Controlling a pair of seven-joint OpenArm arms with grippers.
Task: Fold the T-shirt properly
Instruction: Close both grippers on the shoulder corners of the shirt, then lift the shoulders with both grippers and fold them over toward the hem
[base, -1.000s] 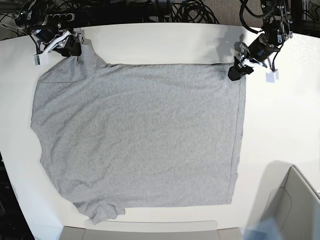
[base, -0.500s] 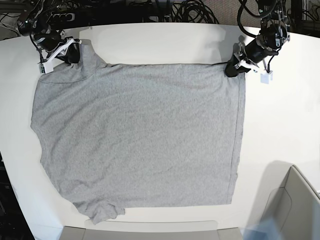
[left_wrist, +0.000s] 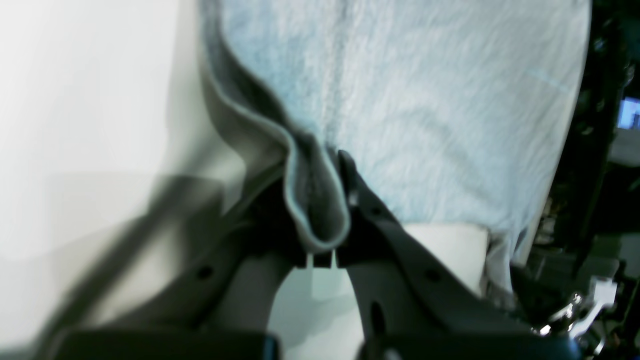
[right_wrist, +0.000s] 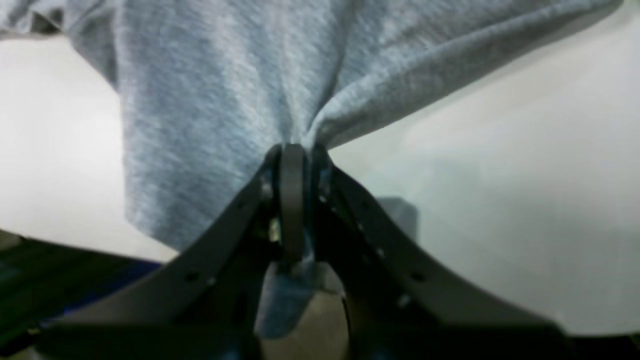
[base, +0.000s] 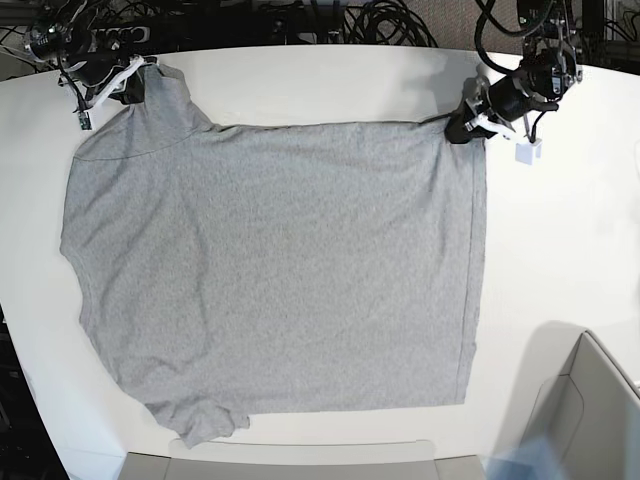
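The heather-grey T-shirt (base: 280, 270) lies spread flat on the white table (base: 560, 250), plain side up, one sleeve at the far left and one at the near left. My left gripper (base: 462, 128) is shut on the far right hem corner. The left wrist view shows a fold of the T-shirt (left_wrist: 425, 100) pinched in that gripper (left_wrist: 320, 200). My right gripper (base: 137, 85) is shut on the far left sleeve. In the right wrist view the T-shirt (right_wrist: 225, 90) bunches into this gripper (right_wrist: 293, 150). Both held corners are raised slightly.
Black cables (base: 330, 22) run along the table's far edge. A grey open box (base: 590, 410) stands at the near right corner. A flat grey panel (base: 300, 462) lies along the near edge, just below the shirt's near sleeve.
Both grippers have shut on the shirt's far corners and drawn them a little toward the table's far edge. The far hem line now runs tauter.
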